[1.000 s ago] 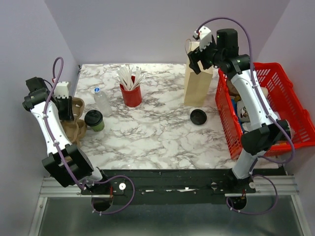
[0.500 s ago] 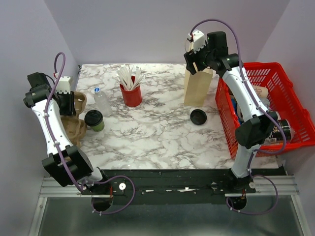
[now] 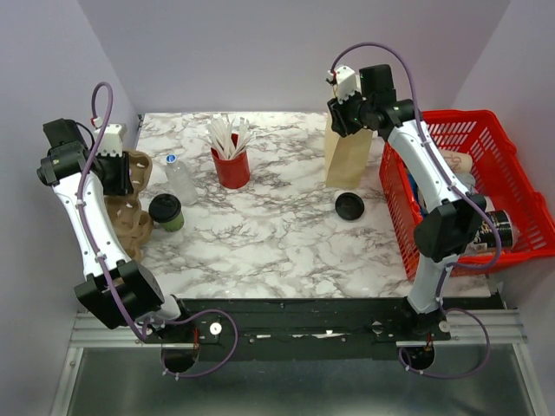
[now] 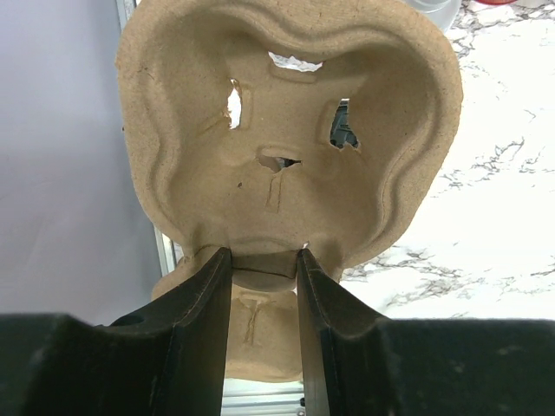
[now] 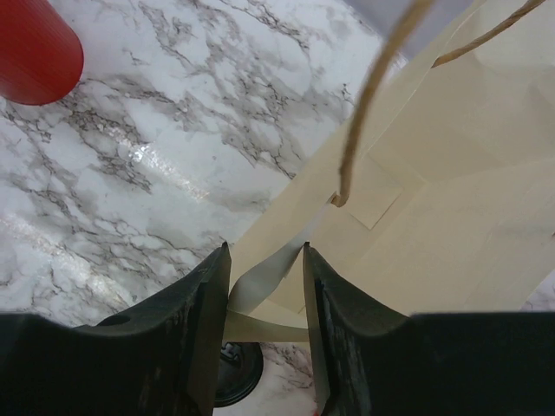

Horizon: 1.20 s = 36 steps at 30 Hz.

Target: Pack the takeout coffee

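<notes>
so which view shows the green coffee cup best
The top external view: the coffee cup stands whole on the marble, black lid on, beside the pulp cup carrier. The left wrist view shows only a dark sliver through a hole in the carrier. The right wrist view doesn't show it.

The takeout coffee (image 3: 166, 211) stood at the left of the table (image 3: 277, 243), beside the cup carrier (image 3: 127, 201). Behind it stood a bottle (image 3: 180, 178). The paper bag (image 3: 349, 152) stood right, before the basket (image 3: 512, 199), the disc (image 3: 349, 206) in front.
</notes>
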### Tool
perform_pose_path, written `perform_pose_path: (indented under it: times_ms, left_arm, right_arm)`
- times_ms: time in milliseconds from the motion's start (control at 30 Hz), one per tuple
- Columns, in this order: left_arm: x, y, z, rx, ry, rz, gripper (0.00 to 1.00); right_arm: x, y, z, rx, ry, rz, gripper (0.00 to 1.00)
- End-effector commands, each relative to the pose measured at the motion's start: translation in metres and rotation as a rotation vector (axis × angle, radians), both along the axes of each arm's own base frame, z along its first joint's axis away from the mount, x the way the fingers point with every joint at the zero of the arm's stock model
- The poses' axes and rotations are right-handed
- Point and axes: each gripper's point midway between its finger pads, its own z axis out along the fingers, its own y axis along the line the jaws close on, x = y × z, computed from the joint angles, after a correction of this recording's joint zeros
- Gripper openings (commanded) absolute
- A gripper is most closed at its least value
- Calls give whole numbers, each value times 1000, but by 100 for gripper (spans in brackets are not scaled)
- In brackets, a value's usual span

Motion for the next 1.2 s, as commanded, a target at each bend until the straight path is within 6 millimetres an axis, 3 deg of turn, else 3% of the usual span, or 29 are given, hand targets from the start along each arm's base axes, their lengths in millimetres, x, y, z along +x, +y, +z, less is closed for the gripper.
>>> perform_pose_path:
  times_ms: [0,133,167,400,500,700,933,1033,1167]
  left_arm:
    - [4,-11,17,-30,-44,-20,0]
    - [11,-15,29,-26,-76,-35,0]
    - [12,-15,31,-29,-79,-31,0]
    - [22,-24,40,-47,-102,-58,0]
    - [26,-27,41,-48,-107,-69,0]
    - [33,-34,48,-58,-128,-96,0]
    - [41,-48,58,-59,-160,-163,0]
    - [46,-59,65,-57,-187,-205,0]
    - [52,-67,71,-53,-202,-233,0]
  right_arm:
    - [-18,6,-9,12,61,52,40]
    - [-38,22,-3,26,64,151,27]
    - [-43,24,-1,23,61,163,19]
    - [-83,46,6,3,43,303,1]
    - [-99,50,9,-14,35,347,0]
    - [-136,59,-9,-39,79,494,1]
    - [-195,71,-28,-60,136,740,0]
    - [-218,74,-30,-51,154,818,1]
    - [-229,75,-20,-47,125,875,1]
